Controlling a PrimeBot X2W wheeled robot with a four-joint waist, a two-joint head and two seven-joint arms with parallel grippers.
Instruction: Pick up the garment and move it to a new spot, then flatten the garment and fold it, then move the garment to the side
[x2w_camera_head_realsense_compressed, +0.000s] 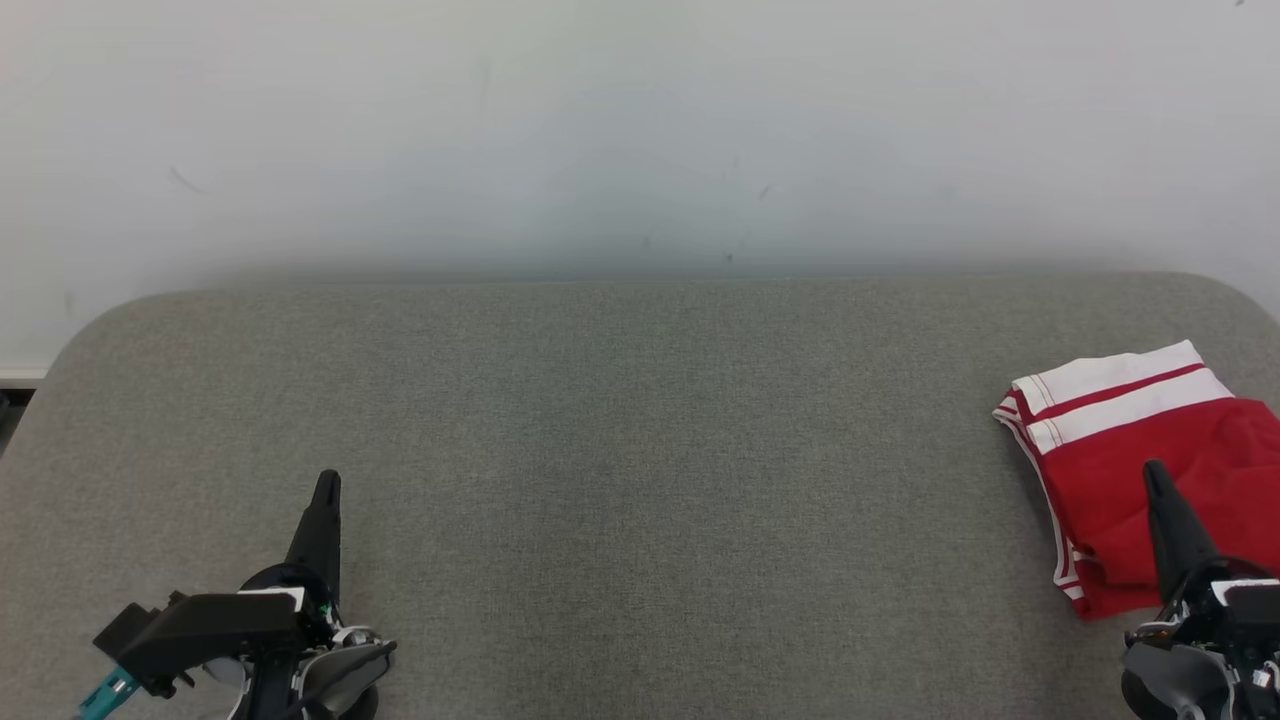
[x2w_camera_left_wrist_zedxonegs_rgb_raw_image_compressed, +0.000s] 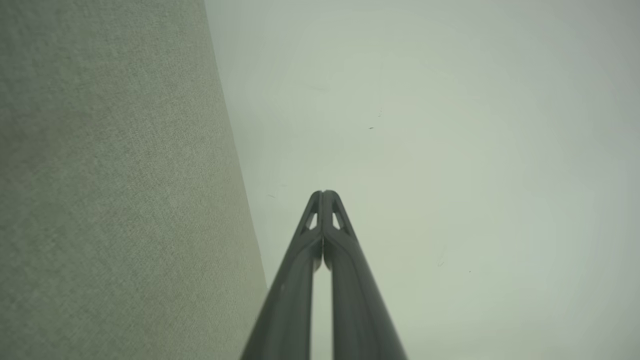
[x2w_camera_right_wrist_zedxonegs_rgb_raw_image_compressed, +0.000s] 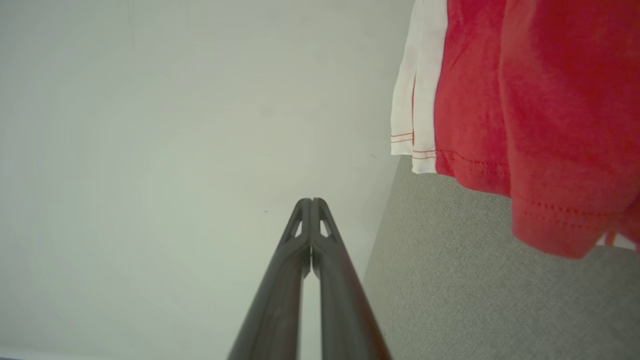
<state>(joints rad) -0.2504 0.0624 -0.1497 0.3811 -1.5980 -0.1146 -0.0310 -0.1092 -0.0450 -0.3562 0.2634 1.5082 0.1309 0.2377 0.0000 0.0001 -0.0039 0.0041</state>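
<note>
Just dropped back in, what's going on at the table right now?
Nothing is being handled at this moment. The red and white garment lies folded near the right edge of the grey table. The right gripper is beside it, shut with nothing between its fingers. The left gripper is also shut and empty, over bare table on the left. The fold and the move to the side look done.

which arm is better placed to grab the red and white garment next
Right. The right claw, shut, shows over the folded garment at the right side of the table; the left claw, also shut, sits far across bare grey surface. The right probably just needs to open and lower.
</note>
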